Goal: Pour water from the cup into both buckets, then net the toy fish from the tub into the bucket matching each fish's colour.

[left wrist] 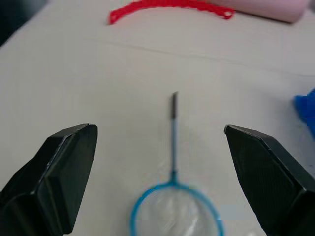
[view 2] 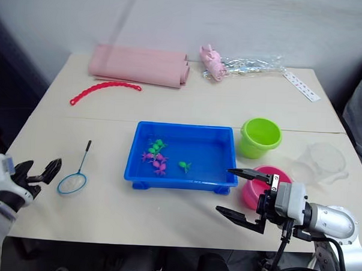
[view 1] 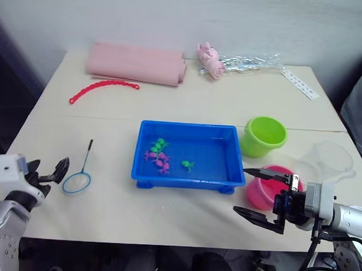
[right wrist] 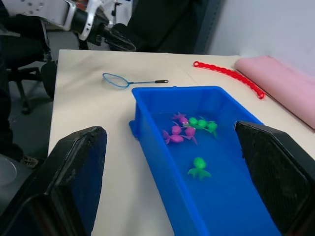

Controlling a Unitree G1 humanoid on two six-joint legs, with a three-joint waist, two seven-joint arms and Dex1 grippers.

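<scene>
Net (view 1: 78,178), small blue hoop on thin stick: light, flimsy; pinch stick midway. Both grippers, left (view 1: 50,170) and right (view 1: 259,194), spread wide, empty.

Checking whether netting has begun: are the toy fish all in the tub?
Yes, as far as visible: the pink and green toy fish lie inside the blue tub; the net lies on the table, ungrasped.

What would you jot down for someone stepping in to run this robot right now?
Left gripper: open, empty, beside the net lying on the table.
Right gripper: open, empty, in front of the pink bucket.
Cup sits to the right of the green bucket.
All toy fish lie in the tub.
Pouring: cannot tell if done. Left: pick up the net, sort fish by colour.
</scene>
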